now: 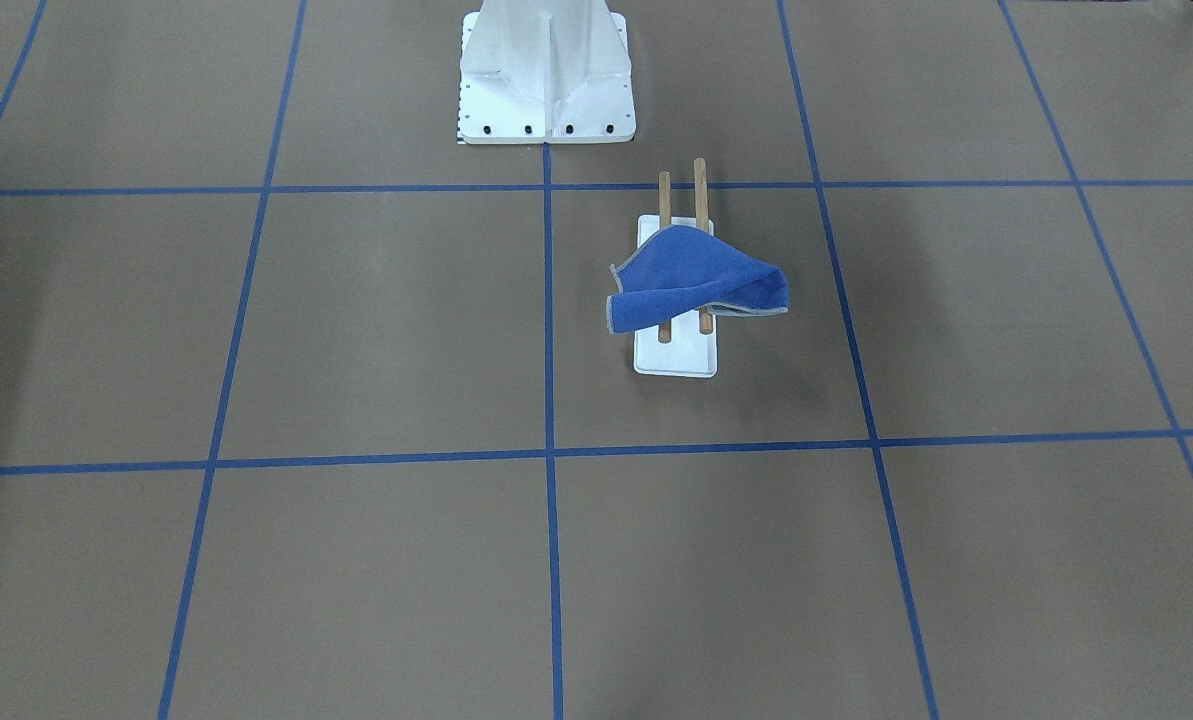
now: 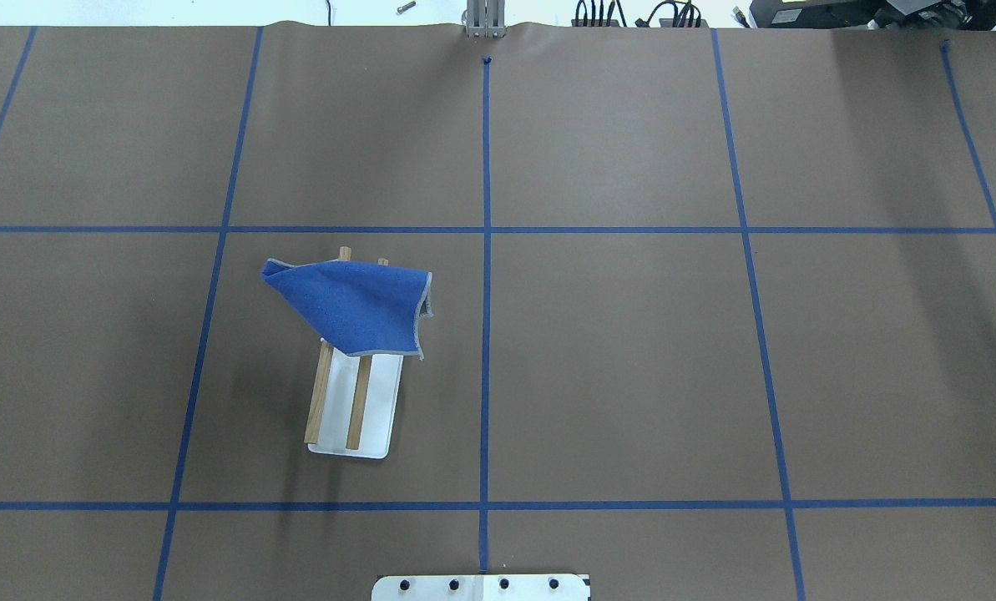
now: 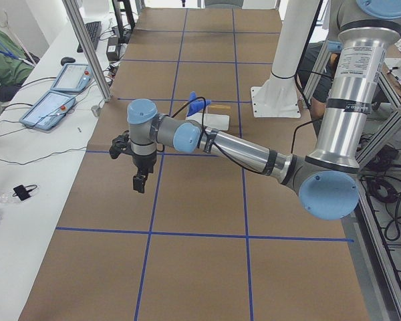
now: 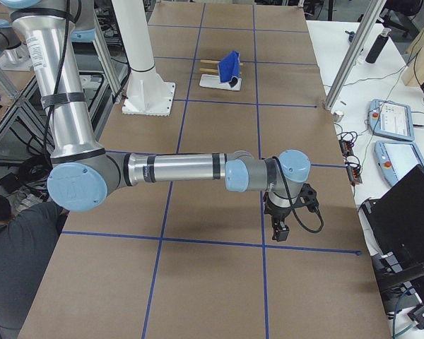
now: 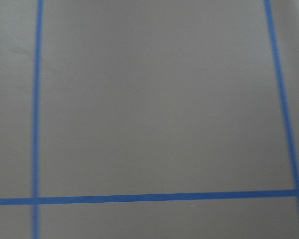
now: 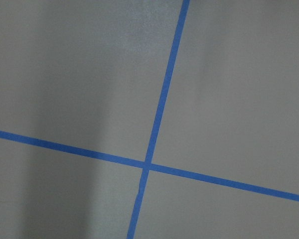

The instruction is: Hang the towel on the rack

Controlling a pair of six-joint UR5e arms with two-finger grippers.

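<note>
The royal-blue towel (image 1: 696,280) lies draped across the two brown wooden bars (image 1: 699,185) of the rack, whose white base plate (image 1: 676,358) rests on the brown table. In the overhead view the towel (image 2: 356,305) covers the far half of the rack (image 2: 378,409) and spills over both sides. Both grippers are far from it. My left gripper (image 3: 140,182) hangs over the table in the exterior left view. My right gripper (image 4: 279,229) hangs over the table in the exterior right view. Both are open. Both wrist views show only table and blue tape.
The white bolted robot pedestal (image 1: 546,80) stands behind the rack, and its edge shows in the overhead view (image 2: 481,587). Blue tape lines grid the brown table. Tablets (image 3: 57,93) and cables lie on the white bench beside the table.
</note>
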